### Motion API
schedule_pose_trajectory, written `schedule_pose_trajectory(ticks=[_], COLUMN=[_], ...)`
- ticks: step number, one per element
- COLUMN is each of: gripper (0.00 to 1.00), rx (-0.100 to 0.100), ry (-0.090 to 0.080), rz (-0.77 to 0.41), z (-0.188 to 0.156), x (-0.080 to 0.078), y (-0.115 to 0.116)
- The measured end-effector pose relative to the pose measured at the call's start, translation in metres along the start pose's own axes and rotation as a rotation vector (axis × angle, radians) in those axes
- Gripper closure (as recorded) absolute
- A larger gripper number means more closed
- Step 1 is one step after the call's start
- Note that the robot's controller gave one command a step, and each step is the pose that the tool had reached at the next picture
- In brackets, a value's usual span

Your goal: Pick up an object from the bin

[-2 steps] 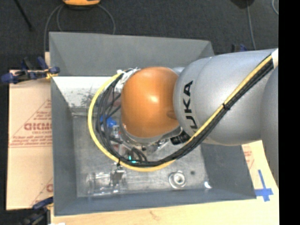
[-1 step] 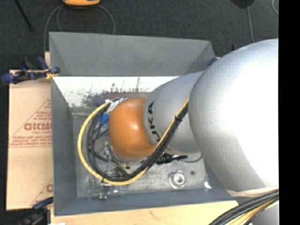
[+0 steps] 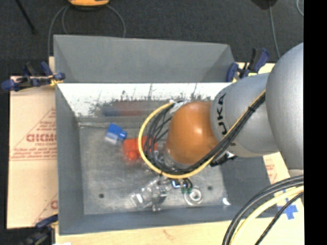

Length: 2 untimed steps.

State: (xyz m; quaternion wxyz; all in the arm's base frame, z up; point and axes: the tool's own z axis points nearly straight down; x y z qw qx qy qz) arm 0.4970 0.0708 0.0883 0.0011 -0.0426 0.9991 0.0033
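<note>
My hand point(image 3: 156, 192) hangs low by the front wall of the bin point(image 3: 143, 219), clenched or released I can't tell, so I'd centre squarely over the red lump point(image 3: 131, 149) before squeezing.

The grey bin point(image 3: 97, 177) holds a blue cap point(image 3: 116, 133), an orange block point(image 3: 131, 150) (partly hidden), perhaps a clear wrapper point(image 3: 149, 195).

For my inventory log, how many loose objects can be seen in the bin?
4: a blue-and-white piece at the back left, an orange-red piece beside it, a clear crumpled piece at the front, a round metallic piece next to that. The arm may hide more.
</note>
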Motion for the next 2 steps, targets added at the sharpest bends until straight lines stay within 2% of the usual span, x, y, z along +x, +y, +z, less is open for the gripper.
schedule_pose_trajectory(ticks=[1,2], gripper=[1.00,1.00], rx=[0.000,0.008], ry=[0.016,-0.006], rz=[-0.004,-0.036], z=[-0.001,-0.162], x=[0.003,-0.001], y=[0.003,-0.004])
